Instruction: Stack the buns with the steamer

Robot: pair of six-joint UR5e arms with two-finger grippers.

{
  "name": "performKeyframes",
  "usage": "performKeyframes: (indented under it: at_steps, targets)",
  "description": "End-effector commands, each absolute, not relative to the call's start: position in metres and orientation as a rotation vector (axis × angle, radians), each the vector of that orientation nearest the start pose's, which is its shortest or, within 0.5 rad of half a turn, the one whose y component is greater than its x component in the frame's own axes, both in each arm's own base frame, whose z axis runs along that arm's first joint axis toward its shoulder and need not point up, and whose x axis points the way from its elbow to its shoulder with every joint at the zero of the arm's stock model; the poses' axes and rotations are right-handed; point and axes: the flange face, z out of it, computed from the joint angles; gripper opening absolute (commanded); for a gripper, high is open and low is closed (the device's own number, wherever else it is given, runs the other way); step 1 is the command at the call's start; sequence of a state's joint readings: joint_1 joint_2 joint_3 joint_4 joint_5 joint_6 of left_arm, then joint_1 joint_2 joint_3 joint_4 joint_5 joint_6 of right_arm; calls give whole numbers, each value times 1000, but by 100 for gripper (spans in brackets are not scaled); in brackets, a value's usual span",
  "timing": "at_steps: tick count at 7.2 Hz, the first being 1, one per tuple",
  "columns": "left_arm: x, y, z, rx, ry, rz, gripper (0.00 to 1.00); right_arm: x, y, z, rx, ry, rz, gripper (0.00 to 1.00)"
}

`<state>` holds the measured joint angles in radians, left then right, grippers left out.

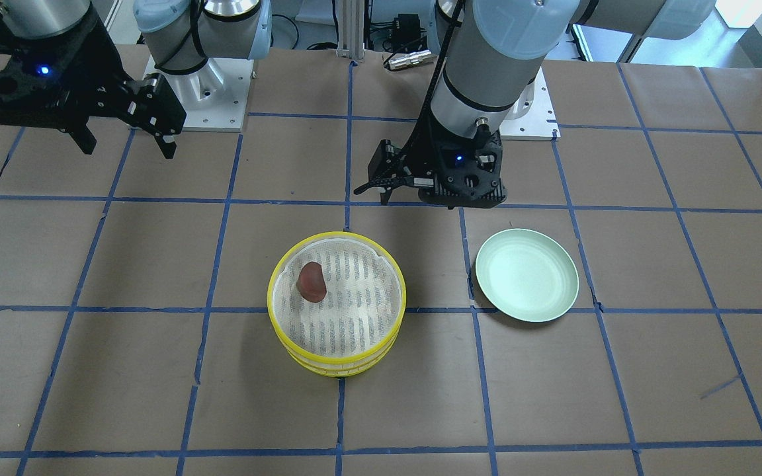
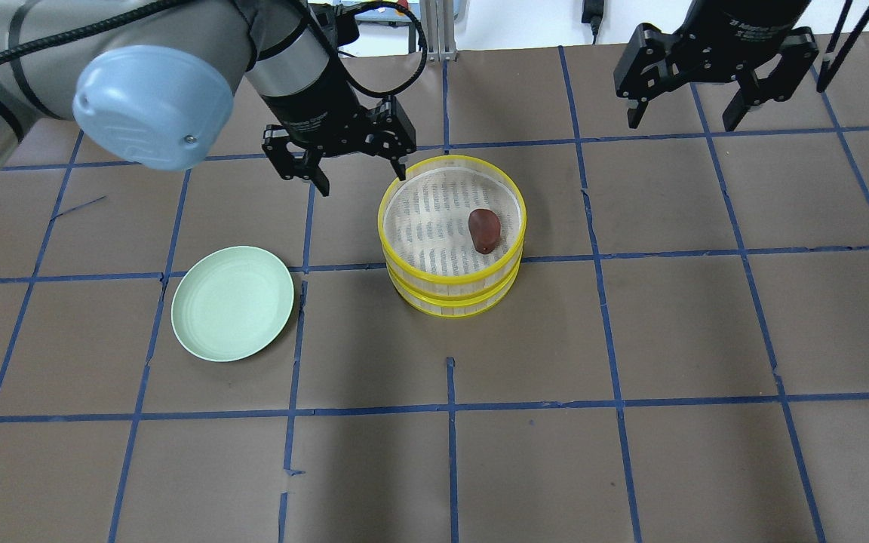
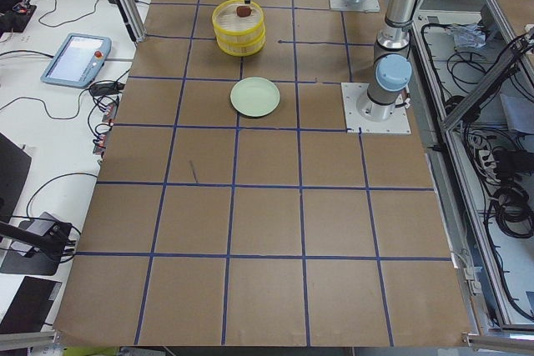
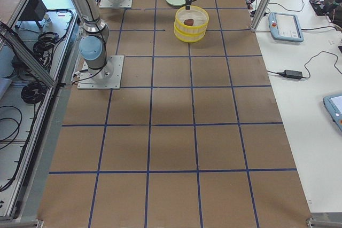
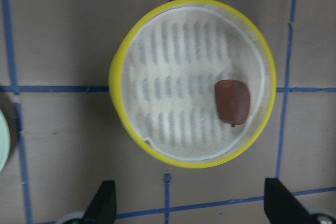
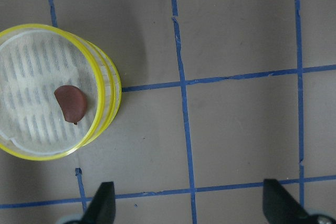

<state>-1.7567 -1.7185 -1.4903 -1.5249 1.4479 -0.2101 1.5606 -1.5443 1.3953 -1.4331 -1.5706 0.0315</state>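
While hanging just behind the stacked yellow steamer (image 2: pixel 451 290) with left fingers (image 2: pixel 317 179) spread and empty, probably giving room to the reddish-brown bun (image 2: pixel 484 230) lying in its top tier; parking right fingers (image 2: pixel 634 111) spread too, well apart; seeing no white bun, green plate (image 2: pixel 232 302) bare.

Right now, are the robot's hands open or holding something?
Left gripper: open, holding nothing.
Right gripper: open, holding nothing.
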Motion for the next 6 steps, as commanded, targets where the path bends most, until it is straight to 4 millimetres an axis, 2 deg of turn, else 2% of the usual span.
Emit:
performKeyframes:
  at_steps: [1,2,5,6]
  targets:
    - [-182,-504,469,95,3057,98,100,125,-488,545,-2,3180,-2,100]
    - [-155,-504,474,85,3058,137,100,125,-491,543,-2,3175,-4,100]
    - [-158,-503,478,52,3113,111,100,126,-493,538,0,3149,17,100]
    - [-158,-507,481,30,3115,51,100,127,-491,540,-2,3146,10,100]
